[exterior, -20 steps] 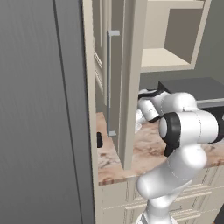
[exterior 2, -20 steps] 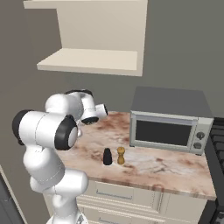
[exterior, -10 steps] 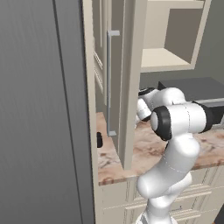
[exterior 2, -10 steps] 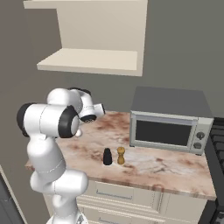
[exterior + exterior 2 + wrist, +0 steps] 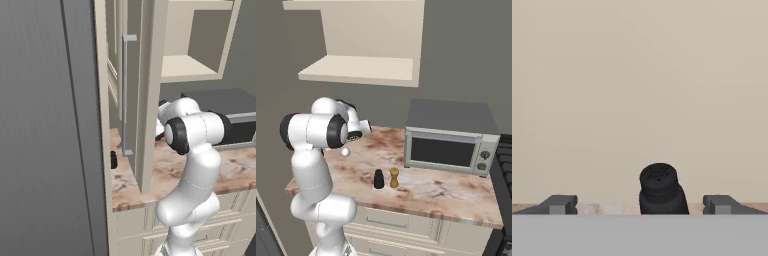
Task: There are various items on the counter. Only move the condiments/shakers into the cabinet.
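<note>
1. Hidden or cut off: in the left base view the open cabinet door (image 5: 145,95) screens a strip of the counter (image 5: 170,172); one black shaker (image 5: 113,160) shows as a sliver behind the door's edge; the gripper is hard to make out there behind the arm's own joints.
2. In the hand view the black shaker (image 5: 660,190) is cut off at its base; the two fingertips (image 5: 559,204) stand wide apart on either side of it, touching nothing; the gripper (image 5: 639,205) is open and empty.
3. Task items: in the right base view the black shaker (image 5: 378,179) and a golden-tan shaker (image 5: 394,178) stand upright, just beside each other, near the front of the counter (image 5: 456,195); the black one is short with a perforated dome cap; the tan one is knobby.
4. The cabinet (image 5: 371,50) hangs above the counter; its shelf is bare.
5. Room: the microwave (image 5: 448,142) sits to the right, well apart from the shakers; the gripper (image 5: 363,127) hovers behind and left of them, above the stone.
</note>
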Controlling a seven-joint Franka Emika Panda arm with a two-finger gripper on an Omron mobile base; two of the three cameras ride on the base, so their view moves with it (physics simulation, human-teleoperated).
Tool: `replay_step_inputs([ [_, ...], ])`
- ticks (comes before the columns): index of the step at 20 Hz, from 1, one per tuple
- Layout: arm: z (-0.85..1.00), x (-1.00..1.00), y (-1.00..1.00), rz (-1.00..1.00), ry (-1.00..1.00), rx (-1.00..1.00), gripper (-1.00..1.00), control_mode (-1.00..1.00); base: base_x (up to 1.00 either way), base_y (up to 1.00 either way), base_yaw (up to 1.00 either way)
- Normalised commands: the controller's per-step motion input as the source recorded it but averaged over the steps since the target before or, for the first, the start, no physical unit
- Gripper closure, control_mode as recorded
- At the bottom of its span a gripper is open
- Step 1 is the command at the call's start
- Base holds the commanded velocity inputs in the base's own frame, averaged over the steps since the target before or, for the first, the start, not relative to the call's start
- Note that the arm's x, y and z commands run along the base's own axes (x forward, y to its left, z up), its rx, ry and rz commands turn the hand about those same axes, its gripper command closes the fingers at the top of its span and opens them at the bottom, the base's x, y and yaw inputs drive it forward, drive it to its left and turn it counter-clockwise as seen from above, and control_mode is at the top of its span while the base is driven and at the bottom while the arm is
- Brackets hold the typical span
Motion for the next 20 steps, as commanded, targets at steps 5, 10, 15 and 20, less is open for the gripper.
replay_step_inputs([
  [5,-0.17,0.1,0.16,0.01,0.0,0.0,-1.0,-1.0,0.0,0.0,0.0],
  [10,-0.14,0.1,0.07,0.0,0.0,0.0,-1.0,-1.0,0.0,0.0,0.0],
  [15,-0.1,0.01,0.04,0.01,0.0,0.0,-1.0,-1.0,0.0,0.0,0.0],
  [20,-0.01,0.0,0.1,0.01,0.0,0.0,-1.0,-1.0,0.0,0.0,0.0],
])
